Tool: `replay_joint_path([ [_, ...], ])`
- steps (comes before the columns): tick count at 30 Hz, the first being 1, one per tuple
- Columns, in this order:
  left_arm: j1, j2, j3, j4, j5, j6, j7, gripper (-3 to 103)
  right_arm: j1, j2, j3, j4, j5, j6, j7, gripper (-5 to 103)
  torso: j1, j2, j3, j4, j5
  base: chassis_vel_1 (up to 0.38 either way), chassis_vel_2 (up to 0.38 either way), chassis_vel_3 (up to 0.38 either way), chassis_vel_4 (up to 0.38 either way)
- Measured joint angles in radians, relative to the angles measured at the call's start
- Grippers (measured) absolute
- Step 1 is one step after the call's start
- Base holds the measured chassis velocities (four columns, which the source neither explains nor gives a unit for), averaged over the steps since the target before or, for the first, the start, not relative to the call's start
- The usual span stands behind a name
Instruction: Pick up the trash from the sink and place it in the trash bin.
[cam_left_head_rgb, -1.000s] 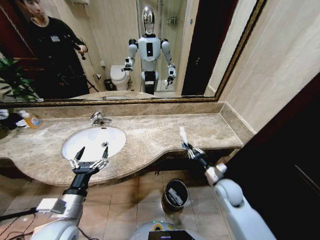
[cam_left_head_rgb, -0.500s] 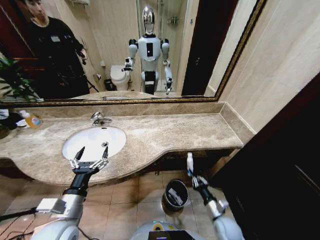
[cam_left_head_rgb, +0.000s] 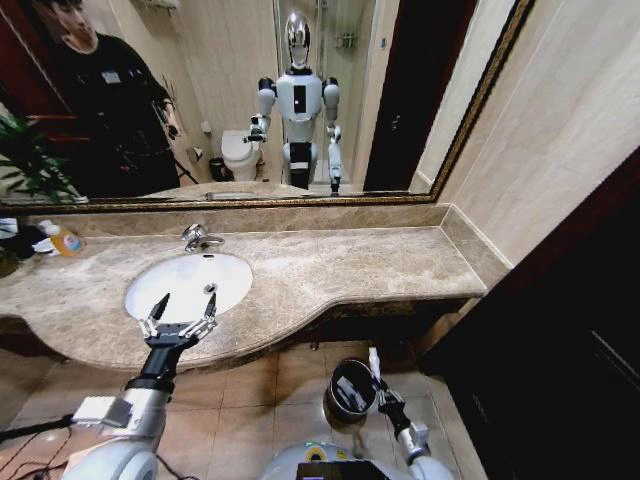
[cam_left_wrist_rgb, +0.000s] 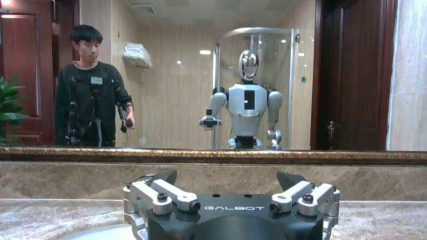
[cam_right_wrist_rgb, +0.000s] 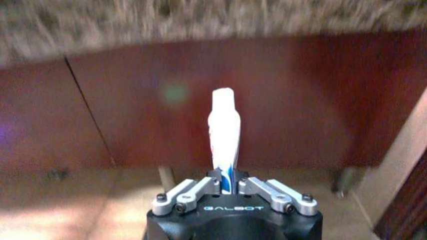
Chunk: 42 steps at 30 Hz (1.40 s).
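A beige-brown marble bench runs beneath a wide wall mirror, and set into it on the robot's left is the white oval basin of the sink, with a chrome faucet at its back edge. On the tiled floor below the bench front stands the trash bin, a small round black bucket with a shiny metal rim; something pale lies inside it, too small to make out. The left hand hangs over the near edge of the sink, its two fingers spread wide apart with nothing between them; the left wrist view shows the same fingers splayed toward the mirror. The right hand is down low near the floor, just beside the bin's rim on the robot's right, clenched on the trash: a slim white tube with blue marking that stands upright out of the fingertips. In the right wrist view this tube rises straight from between the closed fingers, with the dark red-brown cabinet front under the bench behind it.
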Motion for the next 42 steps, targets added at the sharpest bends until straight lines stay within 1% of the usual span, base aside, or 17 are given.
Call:
replay_joint_path([
  [1,0.000,0.000,0.000,0.000,0.000,0.000,0.000,100,0.000,0.000,0.000,0.000,0.000,0.000,0.000,9,0.000,0.000,0.000,0.0000,0.0000,0.000,0.000,0.000,0.000],
  [2,0.000,0.000,0.000,0.000,0.000,0.000,0.000,100,0.018,0.008,0.001,-0.036,-0.015,0.006,0.005,9,0.000,0.000,0.000,0.0000,0.0003,0.000,0.000,0.000,0.000],
  [4,0.000,0.000,0.000,0.000,0.000,0.000,0.000,100,0.063,0.019,-0.012,-0.130,-0.031,0.015,0.028,9,0.000,0.000,0.000,0.0001,-0.0003,0.000,0.000,0.000,0.000],
  [5,0.000,0.000,0.000,0.000,0.000,0.000,0.000,100,0.063,0.019,-0.012,-0.130,-0.031,0.015,0.028,9,0.000,0.000,0.000,0.0001,-0.0003,0.000,0.000,0.000,0.000],
  [8,0.000,0.000,0.000,0.000,0.000,0.000,0.000,100,0.092,0.035,-0.018,-0.186,-0.073,0.032,0.033,9,0.000,0.000,0.000,-0.0001,-0.0001,0.000,0.000,0.000,0.000],
  [17,0.000,0.000,0.000,0.000,0.000,0.000,0.000,100,0.143,0.080,-0.023,-0.215,-0.112,0.036,0.050,9,0.000,0.000,0.000,0.0000,0.0000,0.000,0.000,0.000,0.000],
  [23,0.000,0.000,0.000,0.000,0.000,0.000,0.000,100,0.148,0.089,-0.026,-0.212,-0.122,0.036,0.052,8,0.000,0.000,0.000,0.0000,-0.0001,0.000,0.000,0.000,0.000],
  [26,0.000,0.000,0.000,0.000,0.000,0.000,0.000,100,0.144,0.091,-0.027,-0.220,-0.131,0.055,0.060,23,0.000,0.000,0.000,0.0001,-0.0002,0.000,0.000,0.000,0.000],
  [27,0.000,0.000,0.000,0.000,0.000,0.000,0.000,100,0.144,0.091,-0.027,-0.220,-0.131,0.055,0.060,23,0.000,0.000,0.000,0.0001,-0.0002,0.000,0.000,0.000,0.000],
  [29,0.000,0.000,0.000,0.000,0.000,0.000,0.000,100,0.140,0.092,-0.026,-0.231,-0.139,0.070,0.064,33,0.000,0.000,0.000,0.0000,-0.0001,0.000,0.000,0.000,0.000],
  [31,0.000,0.000,0.000,0.000,0.000,0.000,0.000,100,0.139,0.092,-0.026,-0.233,-0.140,0.073,0.064,33,0.000,0.000,0.000,0.0000,-0.0002,0.000,0.000,0.000,0.000],
  [34,0.000,0.000,0.000,0.000,0.000,0.000,0.000,100,0.131,0.092,-0.026,-0.234,-0.141,0.084,0.064,50,0.000,0.000,0.000,0.0000,-0.0002,0.000,0.000,0.000,0.000],
  [35,0.000,0.000,0.000,0.000,0.000,0.000,0.000,100,0.131,0.092,-0.026,-0.234,-0.141,0.084,0.064,50,0.000,0.000,0.000,0.0000,-0.0002,0.000,0.000,0.000,0.000],
  [38,0.000,0.000,0.000,0.000,0.000,0.000,0.000,100,0.128,0.093,-0.026,-0.232,-0.141,0.087,0.064,66,0.000,0.000,0.000,0.0000,-0.0002,0.000,0.000,0.000,0.000],
  [39,0.000,0.000,0.000,0.000,0.000,0.000,0.000,100,0.128,0.093,-0.026,-0.232,-0.141,0.087,0.064,66,0.000,0.000,0.000,0.0000,-0.0002,0.000,0.000,0.000,0.000],
  [41,0.000,0.000,0.000,0.000,0.000,0.000,0.000,100,0.128,0.095,-0.027,-0.227,-0.141,0.087,0.069,77,0.000,0.000,0.000,0.0000,-0.0001,0.000,0.000,0.000,0.000],
  [42,0.000,0.000,0.000,0.000,0.000,0.000,0.000,100,0.127,0.096,-0.027,-0.224,-0.141,0.087,0.070,77,0.000,0.000,0.000,0.0000,-0.0001,0.000,0.000,0.000,0.000],
])
